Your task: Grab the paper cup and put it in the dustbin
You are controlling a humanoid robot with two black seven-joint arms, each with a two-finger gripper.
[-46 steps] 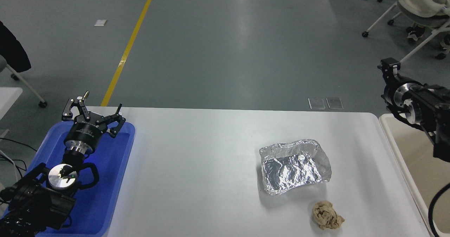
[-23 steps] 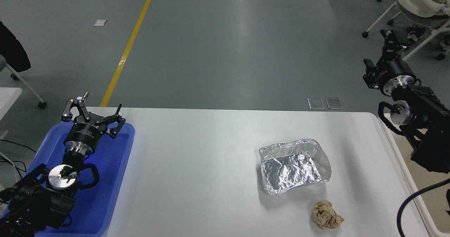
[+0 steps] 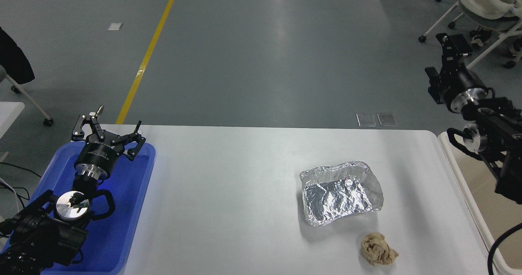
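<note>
The paper cup does not show anywhere in this view. The dustbin point(image 3: 458, 177), a cream tub with a thick rim, stands against the table's right end and is partly covered by my right arm. My right gripper point(image 3: 442, 58) is raised high above the bin's far corner, pointing up and away, open with nothing between its fingers. My left gripper point(image 3: 112, 124) is parked open over the blue tray point(image 3: 122, 209) at the lower left.
A crumpled silver foil tray point(image 3: 340, 191) lies right of the table's middle. A brownish paper wad point(image 3: 378, 249) sits near the front edge below it. Office chairs point(image 3: 485, 5) stand on the floor at the top right.
My right arm has risen a little higher over the dustbin, and its gripper now points upward and farther back. The left arm, foil tray and paper wad have stayed put.
</note>
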